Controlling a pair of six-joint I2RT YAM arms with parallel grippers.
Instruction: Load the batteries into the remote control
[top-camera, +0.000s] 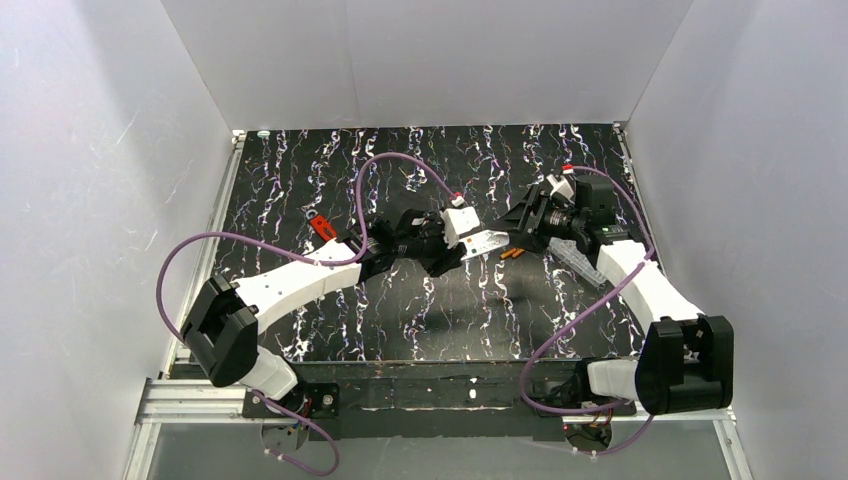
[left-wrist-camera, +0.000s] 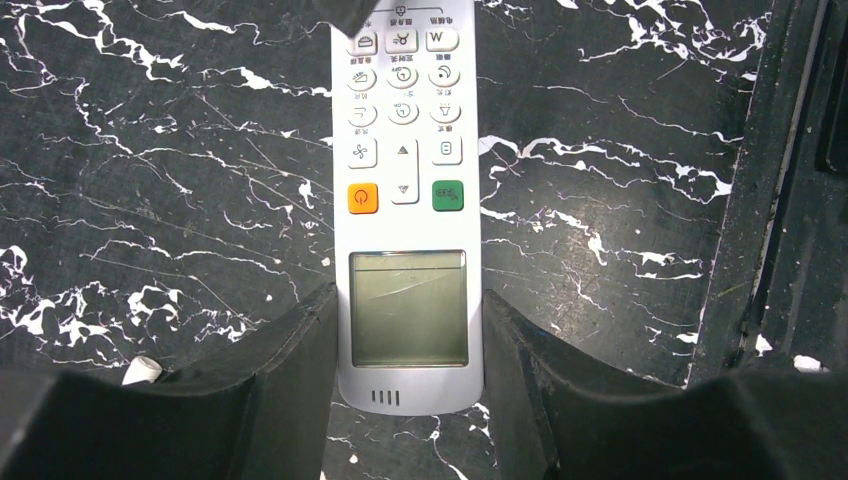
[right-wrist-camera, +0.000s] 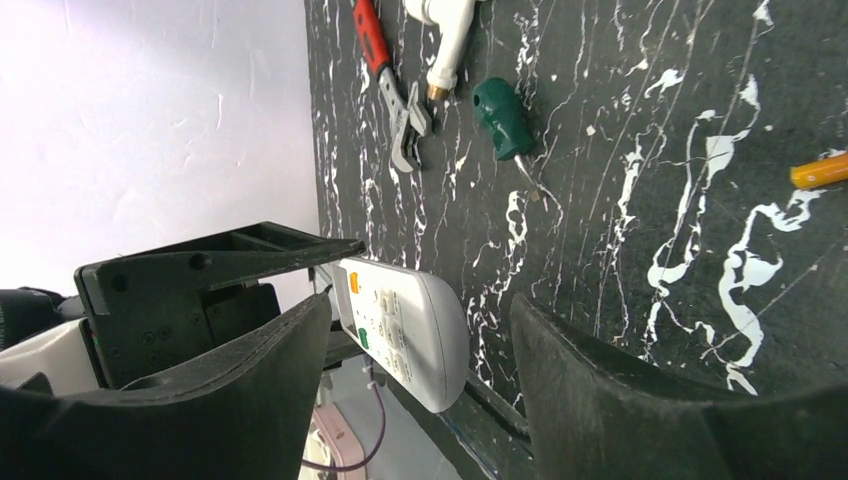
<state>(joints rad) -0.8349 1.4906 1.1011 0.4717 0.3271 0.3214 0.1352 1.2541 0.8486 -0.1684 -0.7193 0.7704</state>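
Left gripper (left-wrist-camera: 408, 300) clamps the remote control (left-wrist-camera: 408, 180) by its display end at frame centre, batteries (top-camera: 516, 252) lie on the table (top-camera: 330, 180) just right of it, right gripper (right-wrist-camera: 420, 310) hangs wide open and empty nearby; edge-only grip may let it pivot or slip when pushed.

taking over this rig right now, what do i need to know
Left gripper: shut on the remote control at its display end, with the button face towards the left wrist view.
Right gripper: open and holding nothing, close to the remote's other end.
Batteries: both lie loose on the table, just beside the remote on the right arm's side.
Done: the remote is grasped.
Left: neither battery is picked up or loaded yet. The remote's back is hidden, so I cannot tell whether the recess is open.
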